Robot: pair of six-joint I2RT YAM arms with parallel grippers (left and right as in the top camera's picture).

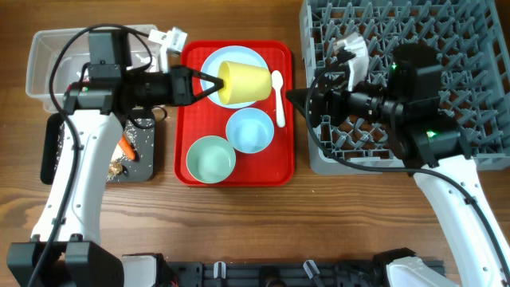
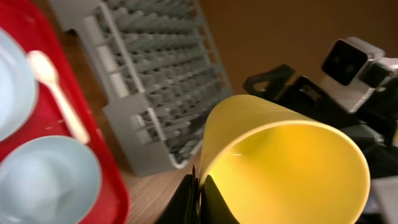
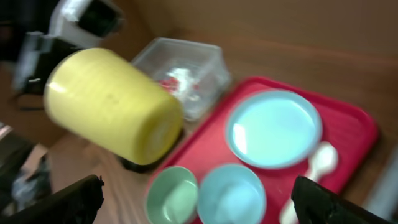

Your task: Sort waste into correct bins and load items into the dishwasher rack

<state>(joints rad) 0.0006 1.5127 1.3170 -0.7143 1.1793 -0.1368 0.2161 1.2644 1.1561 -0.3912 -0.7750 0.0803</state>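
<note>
Wood-grain table (image 1: 239,223) fills the overhead view, with a flat red tray (image 1: 279,171) at its middle, a clear tub (image 1: 48,64) and a black tray (image 1: 143,159) at the left, and the grey dishwasher rack (image 1: 446,48) at the right. On the red tray lie a pale blue plate (image 1: 239,54), a blue bowl (image 1: 250,130), a green bowl (image 1: 211,159) and a white spoon (image 1: 278,96). An orange carrot (image 1: 126,148) lies in the black tray, partly under the left arm.

The left wrist view shows the yellow cup's hollow inside, with the dark fingers (image 2: 194,190) pinched on its rim. Only the right wrist view shows the cup's closed base and blurred red and white bits inside the tub.

The left gripper (image 1: 209,84) clamps the yellow cup (image 1: 245,81) tipped on its side above the plate. The right gripper (image 1: 296,97) is at the rack's left edge, jaws spread wide, holding nothing
</note>
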